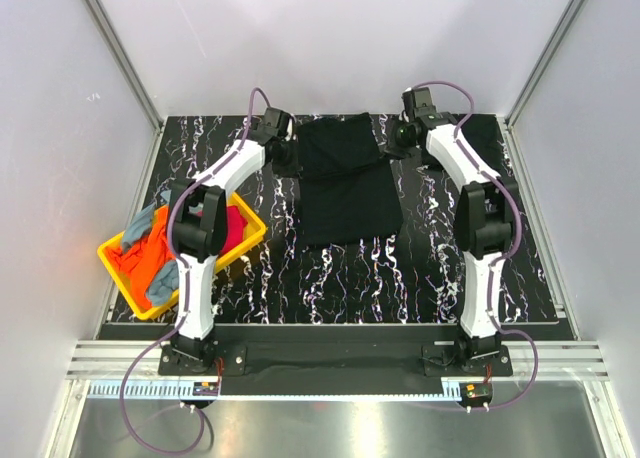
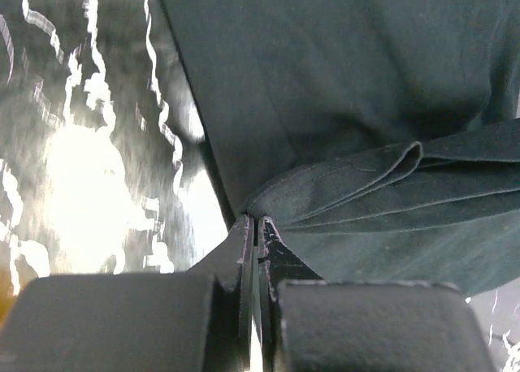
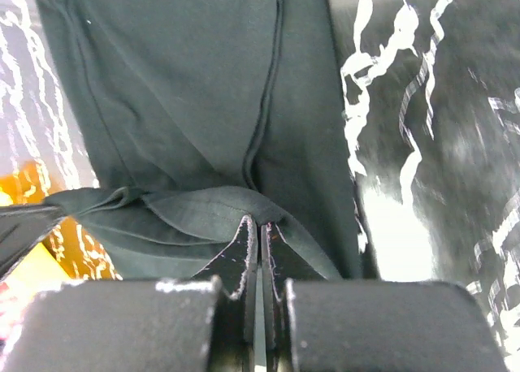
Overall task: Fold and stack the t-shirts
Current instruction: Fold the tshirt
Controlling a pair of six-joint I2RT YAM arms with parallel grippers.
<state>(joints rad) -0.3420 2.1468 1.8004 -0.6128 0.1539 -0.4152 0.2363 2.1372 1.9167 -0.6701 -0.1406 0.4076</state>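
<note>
Left gripper (image 1: 287, 150) and right gripper (image 1: 398, 135) both pinched tight on the black t-shirt (image 1: 345, 188), upper middle; yellow tray (image 1: 104, 253) sits lower left.

Both arms reach from their bases at the near edge toward the far side of the table. The left arm (image 1: 205, 240) rises, bends at the elbow and stretches its white forearm away and to the right, ending in the left gripper (image 1: 283, 150). The right arm (image 1: 484, 228) mirrors it, its forearm angled away and to the left, ending in the right gripper (image 1: 398, 135). The two grippers face each other, well apart. In each wrist view the dark fingers are pressed together, pinching an edge of the black t-shirt (image 1: 345, 183) at their tips
</note>
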